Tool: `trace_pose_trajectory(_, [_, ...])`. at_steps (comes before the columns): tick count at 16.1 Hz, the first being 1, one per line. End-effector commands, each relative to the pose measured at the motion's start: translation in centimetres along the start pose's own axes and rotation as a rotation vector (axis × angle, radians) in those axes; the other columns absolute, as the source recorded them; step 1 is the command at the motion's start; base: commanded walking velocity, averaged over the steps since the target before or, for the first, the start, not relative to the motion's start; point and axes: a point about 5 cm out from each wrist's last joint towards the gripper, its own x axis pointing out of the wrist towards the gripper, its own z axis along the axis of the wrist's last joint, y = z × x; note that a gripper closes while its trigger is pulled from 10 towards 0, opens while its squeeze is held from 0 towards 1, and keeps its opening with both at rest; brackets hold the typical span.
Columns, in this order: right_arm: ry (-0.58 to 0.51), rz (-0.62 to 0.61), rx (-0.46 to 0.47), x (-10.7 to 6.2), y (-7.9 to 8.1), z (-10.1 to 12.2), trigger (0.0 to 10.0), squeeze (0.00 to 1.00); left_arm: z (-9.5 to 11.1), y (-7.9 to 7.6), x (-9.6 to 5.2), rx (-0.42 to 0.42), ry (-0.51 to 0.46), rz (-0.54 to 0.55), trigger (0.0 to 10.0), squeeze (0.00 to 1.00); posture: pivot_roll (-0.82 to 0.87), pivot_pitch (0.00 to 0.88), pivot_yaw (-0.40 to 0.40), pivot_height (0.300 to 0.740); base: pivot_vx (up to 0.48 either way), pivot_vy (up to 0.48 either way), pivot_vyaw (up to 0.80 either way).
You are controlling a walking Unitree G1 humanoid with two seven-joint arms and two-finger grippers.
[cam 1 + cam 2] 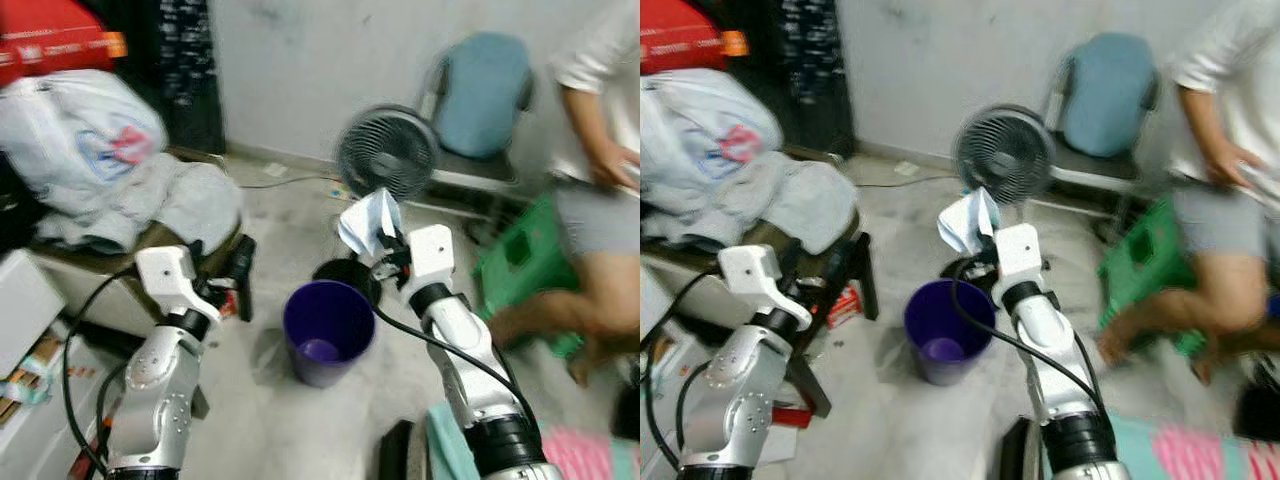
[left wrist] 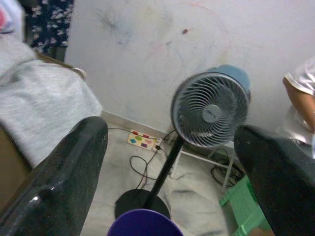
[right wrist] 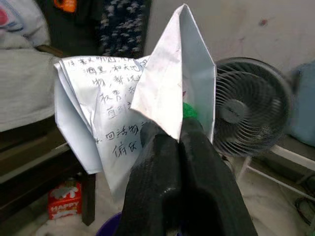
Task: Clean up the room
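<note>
Your right hand (image 3: 179, 135) is clamped on a folded sheet of paper (image 3: 125, 105) covered in handwritten Chinese characters (too blurred to read), held above the far rim of the purple bin (image 1: 328, 330). A red box (image 3: 64, 199) reads "HAPPY". Your left hand (image 2: 172, 162) is spread apart, holding nothing.

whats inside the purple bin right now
The purple bin looks empty apart from its bare purple bottom. The near wall hides part of the inside. The right gripper holds crumpled paper above it.
</note>
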Motion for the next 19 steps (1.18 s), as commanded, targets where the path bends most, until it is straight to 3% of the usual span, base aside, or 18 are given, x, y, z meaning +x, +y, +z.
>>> trace_pose_trajectory(1, [-0.012,0.009,0.0,0.24,0.2,0.36,10.0,0.0,0.42,0.18,0.04,0.008,-0.014,0.005,10.0,0.0,-0.01,0.034,-0.086,0.74,0.3,0.0,0.58])
trace_pose_trajectory(10, [-0.012,0.002,0.005,0.36,0.16,0.4,10.0,0.0,0.48,0.31,0.15,0.012,-0.014,0.005,10.0,0.0,-0.01,0.036,-0.084,0.74,0.301,0.0,0.05])
trace_pose_trajectory(19, [-0.01,-0.003,0.002,0.43,0.09,0.32,10.0,0.0,0.41,0.2,0.25,0.014,-0.011,-0.005,10.0,0.0,-0.01,0.023,-0.083,0.74,0.306,0.246,0.0])
